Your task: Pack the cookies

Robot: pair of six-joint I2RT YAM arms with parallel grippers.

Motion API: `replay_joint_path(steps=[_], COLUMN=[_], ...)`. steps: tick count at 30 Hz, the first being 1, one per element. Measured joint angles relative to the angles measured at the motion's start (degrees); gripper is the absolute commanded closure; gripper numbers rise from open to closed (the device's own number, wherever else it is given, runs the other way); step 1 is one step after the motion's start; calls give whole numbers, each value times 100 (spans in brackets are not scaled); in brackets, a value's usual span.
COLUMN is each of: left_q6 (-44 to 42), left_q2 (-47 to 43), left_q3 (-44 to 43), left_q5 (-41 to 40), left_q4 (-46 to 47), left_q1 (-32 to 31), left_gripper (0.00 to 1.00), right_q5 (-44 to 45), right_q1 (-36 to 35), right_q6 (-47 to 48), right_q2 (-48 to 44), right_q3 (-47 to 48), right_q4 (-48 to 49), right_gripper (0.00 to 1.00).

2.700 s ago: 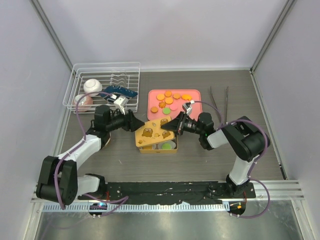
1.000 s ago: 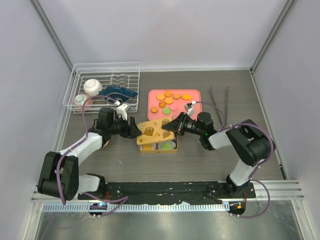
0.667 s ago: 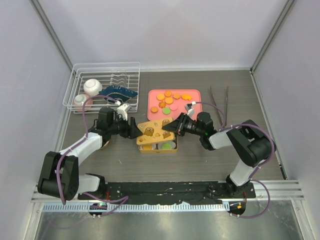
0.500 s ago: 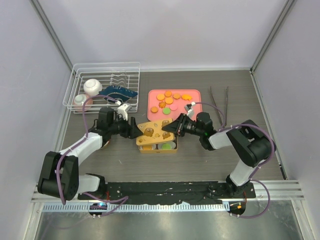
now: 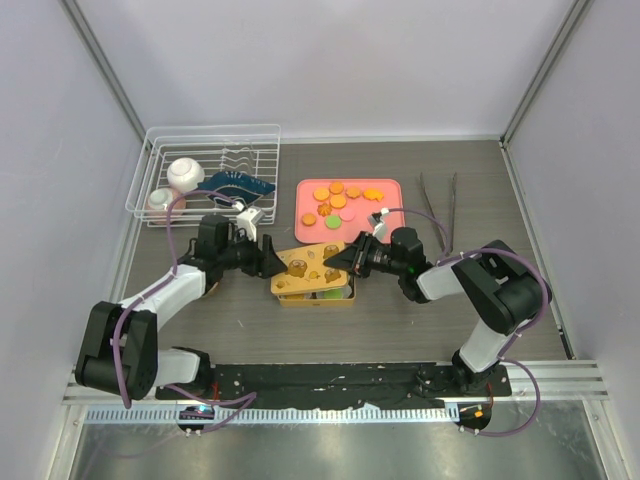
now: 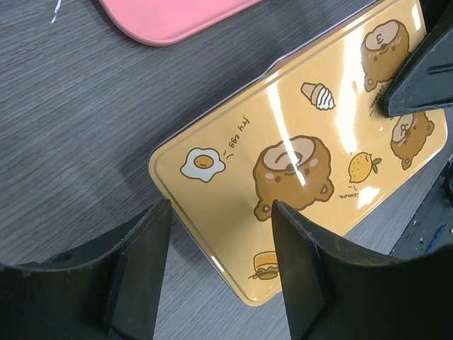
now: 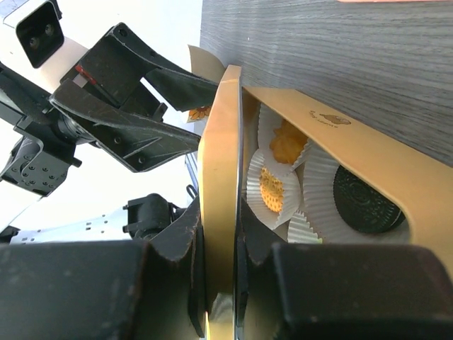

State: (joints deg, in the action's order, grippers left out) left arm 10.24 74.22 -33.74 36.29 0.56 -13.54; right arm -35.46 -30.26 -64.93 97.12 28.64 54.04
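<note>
Several orange cookies and a green one lie on a pink tray. In front of it stands the gold tin. Its bear-printed lid lies tilted over it. My right gripper is shut on the lid's right edge. The right wrist view shows orange cookies and a black cookie in white paper cups inside the tin. My left gripper is open. Its fingers straddle the lid's left corner without closing on it.
A white wire rack at the back left holds a white round piece and a blue item. Thin dark tongs lie right of the tray. The tray's edge shows in the left wrist view.
The lid has tipped lower over the tin and hides more of its inside. My left gripper has moved lower at the lid's left edge. My right gripper still holds the lid.
</note>
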Motion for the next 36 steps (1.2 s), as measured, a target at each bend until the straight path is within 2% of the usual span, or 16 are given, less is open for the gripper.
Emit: replay_joint_path(steps=[3,5,13,36], left_q6=[2,0,0,-4], left_q2=[0,0,0,-50], left_q3=[0,0,0,0], left_q5=[0,-2,0,44], left_q4=[0,0,0,-17], left_q1=[-11,-22,-85,-249], left_gripper=[38,38,38,39], right_q5=[4,4,-28,-125], right_q1=[0,0,24,236], right_q6=[59,96,494,1419], right_q2=[-4,-22,-190,-553], right_q3=[0,0,0,157], right_q4=[-63,-129,-717,-1906], right_gripper=[82,76,65,55])
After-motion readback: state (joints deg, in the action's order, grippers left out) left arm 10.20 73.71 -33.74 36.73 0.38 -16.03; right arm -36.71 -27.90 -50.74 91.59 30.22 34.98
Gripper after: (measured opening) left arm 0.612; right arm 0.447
